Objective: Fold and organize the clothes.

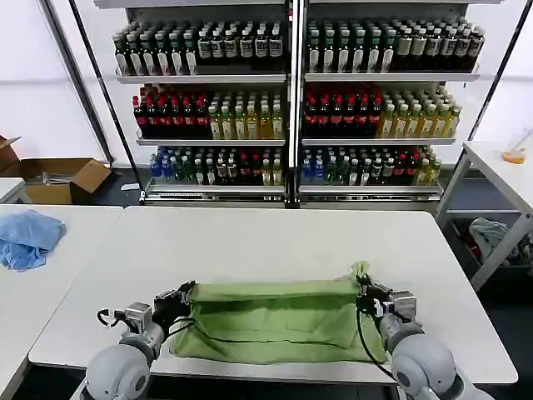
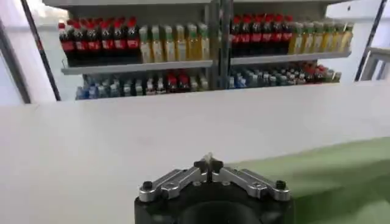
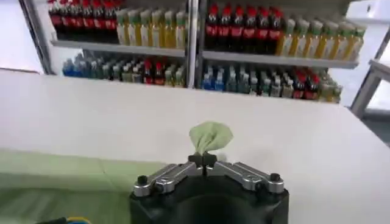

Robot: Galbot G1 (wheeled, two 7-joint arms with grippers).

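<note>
- Shirt point(image 1: 275, 321) — a light green, soft one — lies in the lower middle of the head view as a wide flat band on the white table point(image 1: 275, 242), its upper edge drawn fairly straight between our two grippers.
- Our left gripper point(image 1: 185, 293) sits at the band's upper left corner. Its fingers point(image 2: 201, 165) are pressed together in the left wrist view, and we see a small bit of pale fabric between the tips there; the green cloth lies just beside them, so we judge that that corner is pinched.
- Our right gripper point(image 1: 364, 292) is at the upper right corner, clenched on the shirt: in the right wrist view a small tuft of green fabric point(image 3: 210, 135) sticks up past the closed tips.
- We judge that a fold is under way, with both corners meant to be carried together across the garment.
- To do it well, we would move both arms at one pace and one height, so the held edge stays taut and level — slack in the middle would wrinkle the fold.
- We would lay that edge square onto the opposite edge before letting go, rather than dropping it short.
- If the left corner does not stay held, the cloth will skew; that side deserves a check first.
- A blue cloth point(image 1: 27, 237) at the left edge of the head view lies well apart and need not concern us.
</note>
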